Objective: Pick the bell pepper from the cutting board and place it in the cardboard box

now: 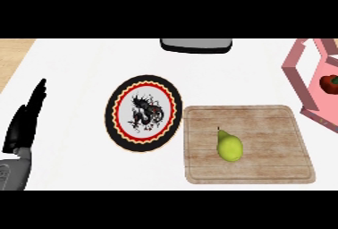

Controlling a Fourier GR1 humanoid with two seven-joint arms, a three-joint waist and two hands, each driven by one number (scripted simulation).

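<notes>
A red bell pepper point(329, 83) is sitting inside the pink open box point(310, 67) at the counter's point(73, 58) right edge; its axis cannot be told. Left robot hand point(25, 120) is resting with straight fingers.

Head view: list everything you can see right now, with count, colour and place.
Cutting board: one, light wood, centre right of the counter.
Pear: one, yellow-green, lying on the cutting board.
Plate: one, black rim with red and white pattern, left of the board.
Box: one, pink, right edge.
Bell pepper: one, red, inside the box.
Dark object: one, grey-black, top edge, cannot identify.
Counter: one, white.
Left hand: one, black, left edge, fingers straight, resting.
</notes>
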